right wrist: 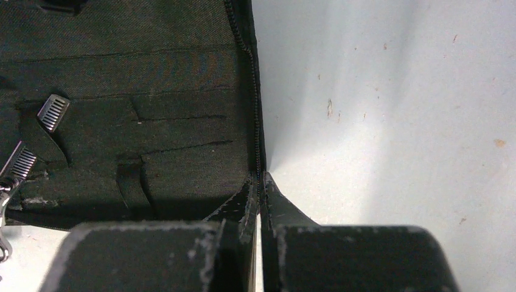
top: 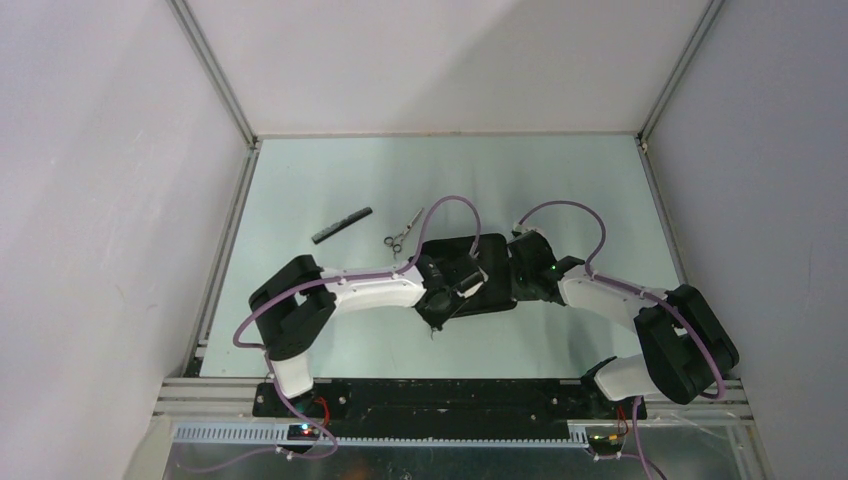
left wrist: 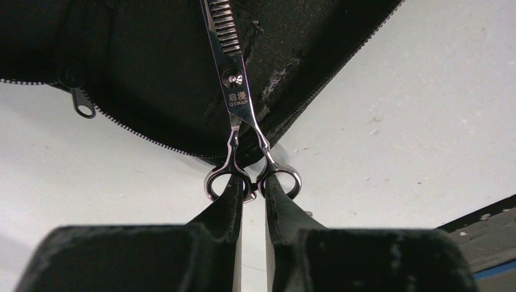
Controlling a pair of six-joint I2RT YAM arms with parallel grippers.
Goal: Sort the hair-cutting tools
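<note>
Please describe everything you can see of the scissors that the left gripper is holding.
The scissors are shiny silver metal, of the thinning kind: one blade has comb-like teeth. A round screw joins the blades, with small engraved lettering below it. The blades are closed and point away from the left gripper, over the inside of the open black pouch; the tip sticks out past a strap. The gripper pinches the handles at the two rings, near the pouch's zipper edge.
</note>
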